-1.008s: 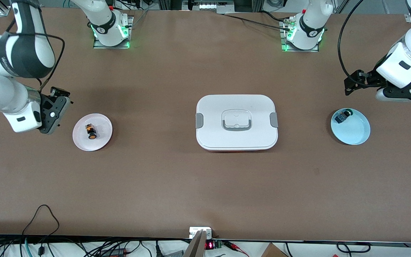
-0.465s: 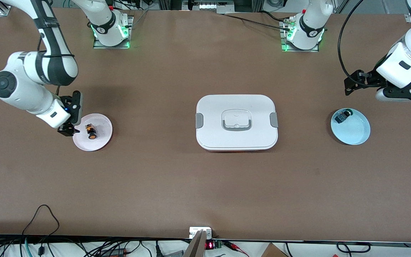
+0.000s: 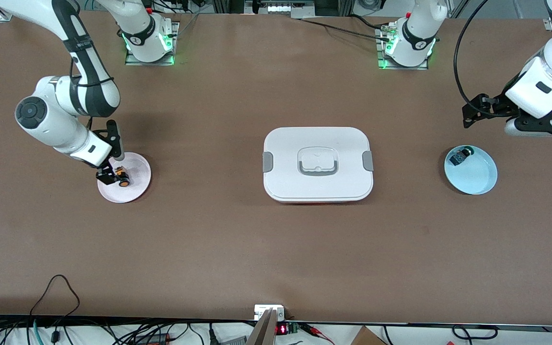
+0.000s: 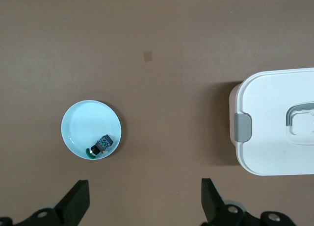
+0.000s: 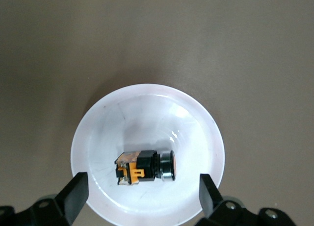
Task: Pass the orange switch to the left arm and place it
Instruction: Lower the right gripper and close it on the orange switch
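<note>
The orange switch (image 3: 122,181) lies on its side in a small white-pink plate (image 3: 134,187) toward the right arm's end of the table. My right gripper (image 3: 109,176) is open, low over that plate. In the right wrist view the switch (image 5: 142,168) lies between the two fingertips, which do not touch it, and the gripper (image 5: 142,179) is over the plate (image 5: 147,96). The white box (image 3: 285,163) stands at the table's middle. My left gripper (image 3: 537,127) waits, open and empty (image 4: 144,187), high over the left arm's end of the table.
A light blue plate (image 3: 477,178) near the left arm holds a small black-and-blue part (image 3: 460,157); both show in the left wrist view, plate (image 4: 88,120) and part (image 4: 101,145), with the box's end (image 4: 274,133). Cables run along the table's front edge.
My right arm has come down, bringing its open gripper from high over the white-pink plate to low over the switch. The left arm has not moved.
</note>
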You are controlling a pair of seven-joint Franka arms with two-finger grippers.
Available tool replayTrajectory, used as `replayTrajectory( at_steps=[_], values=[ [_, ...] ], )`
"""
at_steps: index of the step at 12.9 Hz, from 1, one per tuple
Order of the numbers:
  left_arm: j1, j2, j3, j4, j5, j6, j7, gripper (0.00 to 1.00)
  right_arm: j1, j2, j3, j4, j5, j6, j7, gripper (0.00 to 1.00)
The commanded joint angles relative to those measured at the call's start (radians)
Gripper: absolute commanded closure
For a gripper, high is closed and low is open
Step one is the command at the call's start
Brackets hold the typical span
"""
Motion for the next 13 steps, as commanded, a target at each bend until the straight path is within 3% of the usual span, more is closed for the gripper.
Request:
replayTrajectory(
  at_steps=[1, 13],
  values=[
    [-0.006, 0.018, -0.001, 0.032, 0.011, -0.010, -0.015, 0.00, -0.033, 0.035, 0.022, -0.015, -0.011, 0.074, -0.121, 0.00],
    [-0.009, 0.018, -0.002, 0.032, 0.011, -0.010, -0.027, 0.00, -0.066, 0.127, 0.024, -0.015, -0.009, 0.187, -0.165, 0.00]
  ],
)
